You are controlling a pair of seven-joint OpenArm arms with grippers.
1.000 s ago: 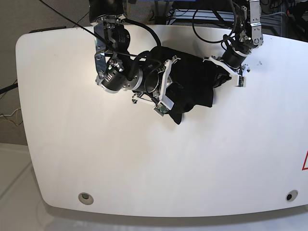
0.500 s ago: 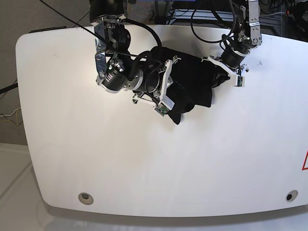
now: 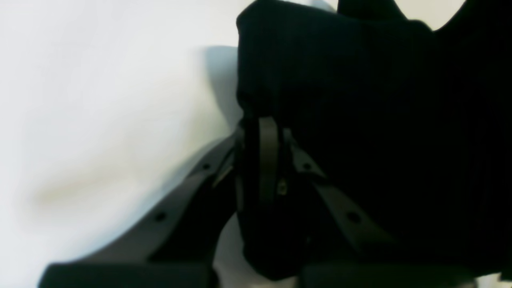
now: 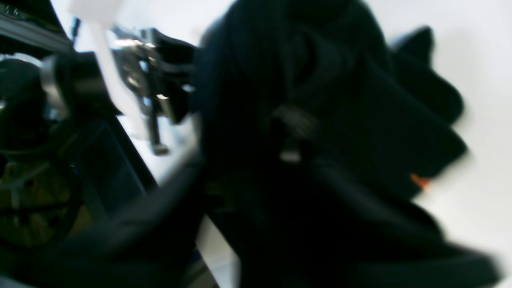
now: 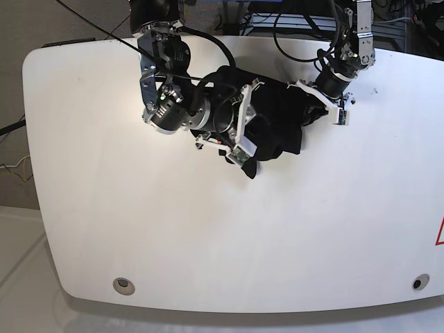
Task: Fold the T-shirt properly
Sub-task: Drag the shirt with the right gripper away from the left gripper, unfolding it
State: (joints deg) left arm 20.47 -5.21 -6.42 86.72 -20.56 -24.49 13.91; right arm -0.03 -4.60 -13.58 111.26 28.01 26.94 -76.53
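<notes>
Crumpled black shirt point(image 5: 277, 128) on glossy white desk point(image 5: 208, 236)

Left claw point(image 3: 262, 132) pinches soft cloth; right claw point(image 5: 253, 128) (blurred) unreadable, buried in folds.

A white table point(image 5: 208, 243) stands over pale floor point(image 5: 14, 277).

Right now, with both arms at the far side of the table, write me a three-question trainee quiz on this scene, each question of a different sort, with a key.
1. True or false: the T-shirt lies flat and fully spread on the table.
2. Which does the left claw pinch? A) a cable B) black cloth C) nothing
3. Fill in: the small tag at the shirt's edge, seen in the right wrist view, is ____.

Key: 1 false, it is bunched between the two arms; 2 B; 3 orange.
</notes>
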